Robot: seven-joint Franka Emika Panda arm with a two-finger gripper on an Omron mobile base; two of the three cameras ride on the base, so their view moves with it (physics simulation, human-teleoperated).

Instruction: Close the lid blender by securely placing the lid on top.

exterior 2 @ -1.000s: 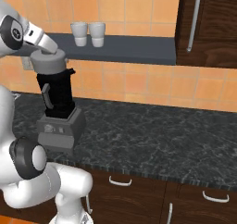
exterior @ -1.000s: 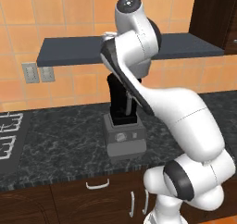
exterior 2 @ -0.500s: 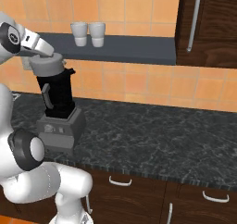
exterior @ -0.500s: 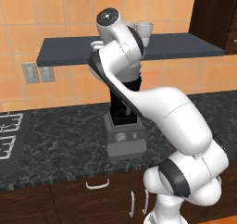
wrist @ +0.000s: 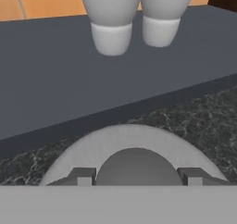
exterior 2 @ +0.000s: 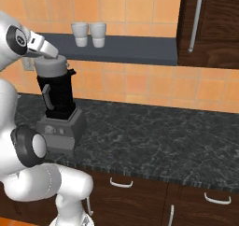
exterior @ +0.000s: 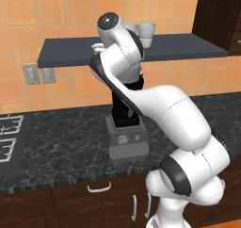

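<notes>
- Where the hand view looks down, the gripper (wrist: 137,176) sits right over the grey lid (wrist: 134,154), a fingertip (wrist: 82,176) on either side of its raised knob; whether they clamp it I cannot tell.
- That lid (exterior 2: 51,66) rests on top of the blender (exterior 2: 58,110), which stands on the dark counter (exterior 2: 154,136).
- Behind and above the blender, two white cups (exterior 2: 89,34) stand on a grey shelf (exterior 2: 135,50).
</notes>
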